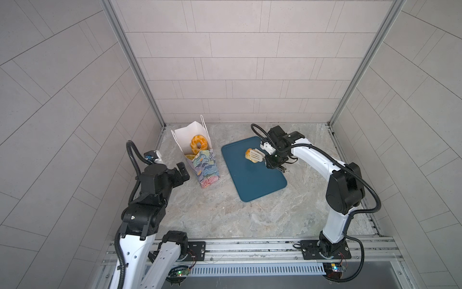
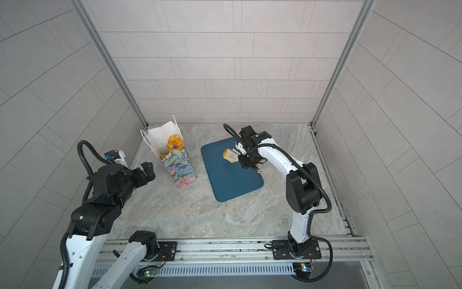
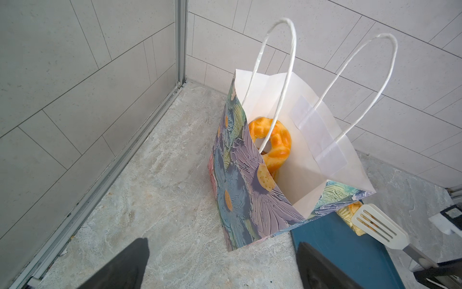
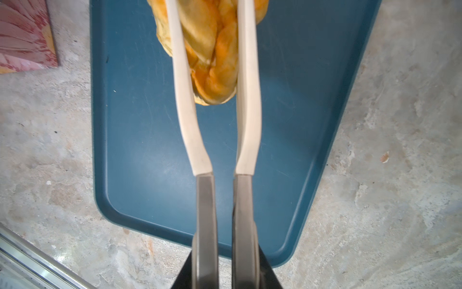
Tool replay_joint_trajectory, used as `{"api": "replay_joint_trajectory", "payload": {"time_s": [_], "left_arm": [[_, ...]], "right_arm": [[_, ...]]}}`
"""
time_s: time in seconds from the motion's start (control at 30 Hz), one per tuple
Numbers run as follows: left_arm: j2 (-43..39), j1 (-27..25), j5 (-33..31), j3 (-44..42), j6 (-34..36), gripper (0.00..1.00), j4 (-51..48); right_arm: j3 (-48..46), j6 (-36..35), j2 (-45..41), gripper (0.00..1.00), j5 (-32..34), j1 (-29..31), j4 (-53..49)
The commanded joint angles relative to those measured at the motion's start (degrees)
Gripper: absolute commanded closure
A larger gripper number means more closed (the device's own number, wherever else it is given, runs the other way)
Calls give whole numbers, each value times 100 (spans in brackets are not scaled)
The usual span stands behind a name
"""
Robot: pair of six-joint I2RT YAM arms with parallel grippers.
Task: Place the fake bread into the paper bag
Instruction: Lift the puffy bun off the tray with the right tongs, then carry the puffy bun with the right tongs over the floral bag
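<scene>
Fingers of the left gripper stand wide apart and hold nothing in both top views. They are just beside the near left side of the paper bag, without touching it. The bag stands upright on the tabletop with its mouth open. A ring-shaped bread leans on its white inner wall, and a second yellow piece shows lower inside. Right of the bag lies a dark teal tray. The right gripper is clamped on the handles of the white slotted tongs. The tong blades pinch a golden striped roll over the far part of the tray; whether the roll touches the tray cannot be told.

From the left wrist, the two dark left fingers show far apart at the frame's edge, with bare tabletop and the bag's painted corner between them. The ring sits inside the bag behind a white cord handle. Past the bag's corner, a slotted tong blade covers part of the roll above the tray.

From the right wrist, the black right fingers press the two metal handles close together. The white blades squeeze the roll from both sides over the tray. A corner of the bag shows beside the tray.
</scene>
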Motion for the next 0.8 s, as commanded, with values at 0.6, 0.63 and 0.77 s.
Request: {"api": "replay_joint_trajectory", "payload": {"time_s": [0.6,0.63,0.77], "left_arm": [[110,-31,-117,304,-5,0,66],[116,-24,-109,313,3,0,64],[129,-23,-90,322,3,0,55]], "right_arm": [[489,625,-1247,69,-1043,560,639],[538,655,-1259,69,-1055,608,653],[698,723,-1322,69,-1054,786,739]]}}
